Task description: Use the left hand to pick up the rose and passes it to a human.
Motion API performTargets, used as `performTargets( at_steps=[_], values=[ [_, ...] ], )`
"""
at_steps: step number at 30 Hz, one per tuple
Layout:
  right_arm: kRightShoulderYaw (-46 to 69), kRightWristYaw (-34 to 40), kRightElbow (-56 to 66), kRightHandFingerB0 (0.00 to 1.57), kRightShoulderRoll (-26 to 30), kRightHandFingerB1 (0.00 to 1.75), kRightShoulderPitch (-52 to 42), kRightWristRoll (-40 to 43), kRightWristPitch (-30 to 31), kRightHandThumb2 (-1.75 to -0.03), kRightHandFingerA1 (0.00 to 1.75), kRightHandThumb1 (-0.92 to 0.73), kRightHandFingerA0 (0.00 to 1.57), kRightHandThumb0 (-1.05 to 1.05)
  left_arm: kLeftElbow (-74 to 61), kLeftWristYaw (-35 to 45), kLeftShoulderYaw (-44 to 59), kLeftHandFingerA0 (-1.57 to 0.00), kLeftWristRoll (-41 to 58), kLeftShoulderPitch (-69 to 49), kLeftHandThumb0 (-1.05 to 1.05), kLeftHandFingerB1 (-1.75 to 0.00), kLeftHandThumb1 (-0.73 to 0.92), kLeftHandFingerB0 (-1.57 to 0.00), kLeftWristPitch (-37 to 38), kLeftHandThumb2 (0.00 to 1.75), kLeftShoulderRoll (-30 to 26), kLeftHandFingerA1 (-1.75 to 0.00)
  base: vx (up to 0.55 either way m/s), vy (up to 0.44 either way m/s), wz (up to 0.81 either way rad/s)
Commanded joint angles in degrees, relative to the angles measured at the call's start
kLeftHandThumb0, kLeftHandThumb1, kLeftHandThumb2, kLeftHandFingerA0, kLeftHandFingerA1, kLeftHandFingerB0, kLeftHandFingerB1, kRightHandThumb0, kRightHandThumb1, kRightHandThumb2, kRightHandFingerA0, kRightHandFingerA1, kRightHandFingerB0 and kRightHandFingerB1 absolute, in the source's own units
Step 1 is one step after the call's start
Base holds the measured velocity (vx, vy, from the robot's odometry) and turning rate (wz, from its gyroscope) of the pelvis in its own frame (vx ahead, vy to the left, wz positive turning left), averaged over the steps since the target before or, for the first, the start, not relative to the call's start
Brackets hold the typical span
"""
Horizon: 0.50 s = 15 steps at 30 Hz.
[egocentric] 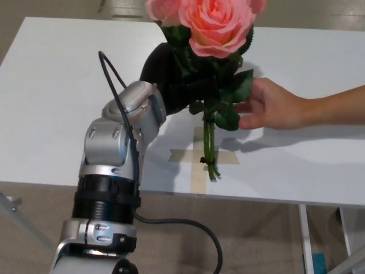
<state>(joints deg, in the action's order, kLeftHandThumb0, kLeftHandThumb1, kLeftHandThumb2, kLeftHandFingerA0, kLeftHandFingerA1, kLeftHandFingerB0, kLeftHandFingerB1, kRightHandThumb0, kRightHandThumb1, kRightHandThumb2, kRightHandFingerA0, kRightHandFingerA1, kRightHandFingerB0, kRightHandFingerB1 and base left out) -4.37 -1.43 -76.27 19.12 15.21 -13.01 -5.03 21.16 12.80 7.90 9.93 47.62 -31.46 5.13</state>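
My left hand (174, 77) is shut on the pink rose (219, 28), holding it upright above the white table (51, 103). The big bloom fills the top of the head view, dark leaves hang below it, and the green stem (209, 145) dangles down over a tape cross (201, 157). A person's open hand (274, 105) reaches in from the right, its fingertips touching the leaves beside the stem. My right hand does not show.
My silver left forearm (114, 165) with a black cable rises from the bottom left. The table's front edge (256, 197) runs across the lower picture, with the floor and a table leg (305, 240) beyond.
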Motion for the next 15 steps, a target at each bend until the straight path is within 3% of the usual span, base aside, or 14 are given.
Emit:
performTargets(
  at_steps=[1, 15],
  values=[
    [-0.14, -0.69, -0.2, 0.56, -0.38, 0.43, -0.4, -0.4, 0.67, -0.61, 0.49, -0.59, 0.71, -0.42, 2.62, -1.76, -0.7, -0.93, 2.45, 2.85, -0.12, -0.94, 0.83, -0.82, 1.49, 0.68, 4.23, -1.46, 0.0, 0.0, 0.0],
    [-0.17, -0.72, -0.05, 0.58, -0.2, 0.42, 0.04, -0.4, 0.54, -0.59, 0.47, -0.64, 0.72, -0.38, 8.81, -2.76, -1.84, -0.92, 4.28, 7.17, -0.13, -0.94, 0.82, -0.82, 5.82, 0.69, 5.98, -1.44, 0.0, 0.0, 0.0]
  ],
)
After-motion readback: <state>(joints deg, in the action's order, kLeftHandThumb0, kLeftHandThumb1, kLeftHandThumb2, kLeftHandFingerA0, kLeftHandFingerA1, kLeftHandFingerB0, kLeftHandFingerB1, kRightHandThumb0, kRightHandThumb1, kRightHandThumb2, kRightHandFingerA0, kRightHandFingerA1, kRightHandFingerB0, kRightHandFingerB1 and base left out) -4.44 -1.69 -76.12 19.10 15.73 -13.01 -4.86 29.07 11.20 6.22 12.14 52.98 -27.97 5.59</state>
